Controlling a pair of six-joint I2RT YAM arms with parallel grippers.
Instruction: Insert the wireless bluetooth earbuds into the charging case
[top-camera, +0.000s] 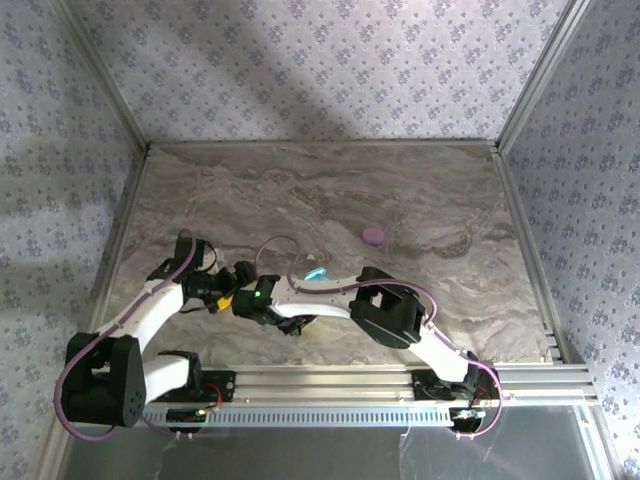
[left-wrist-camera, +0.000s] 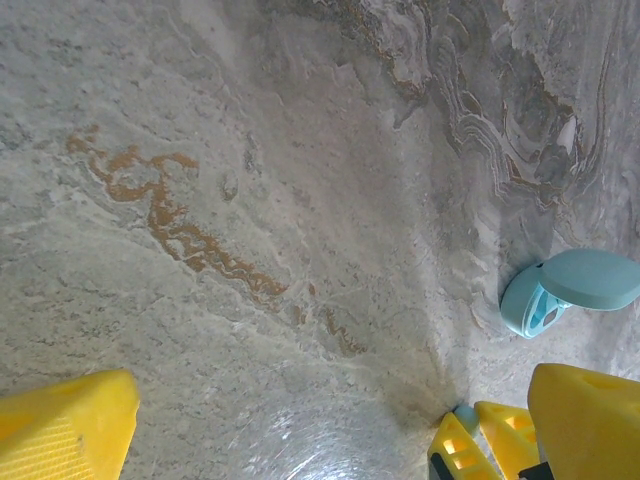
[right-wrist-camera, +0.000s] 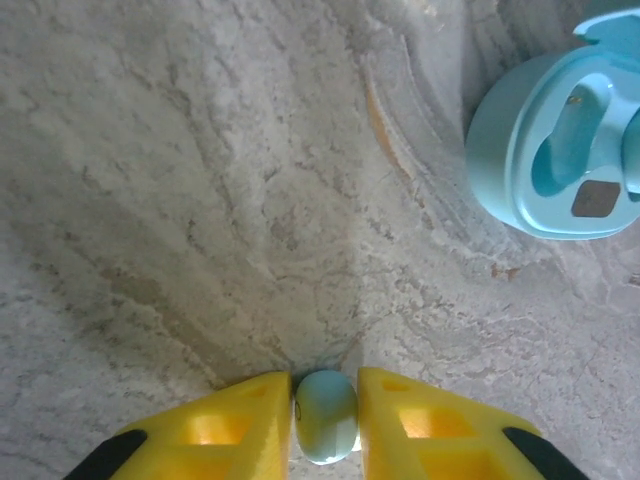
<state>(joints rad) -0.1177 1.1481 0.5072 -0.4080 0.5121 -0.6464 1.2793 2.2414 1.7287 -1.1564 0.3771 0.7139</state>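
Observation:
A light blue earbud (right-wrist-camera: 326, 418) sits on the marble table between the yellow fingers of my right gripper (right-wrist-camera: 325, 392), and both fingers touch its sides. The left wrist view also catches this earbud (left-wrist-camera: 465, 415) pinched at the right gripper's tips (left-wrist-camera: 470, 430). The blue charging case (right-wrist-camera: 552, 150) lies open beyond it to the right, lid tipped back, with its empty moulded wells showing. From above, the case (top-camera: 316, 274) lies just past the right arm. My left gripper (left-wrist-camera: 330, 440) stands wide open over bare marble, close to the right gripper (top-camera: 242, 302).
A shut pink oval case (top-camera: 373, 236) lies farther back at the table's middle. Patterned walls enclose the marble table (top-camera: 450, 200) on three sides. Both wrists (top-camera: 215, 290) crowd together at the near left.

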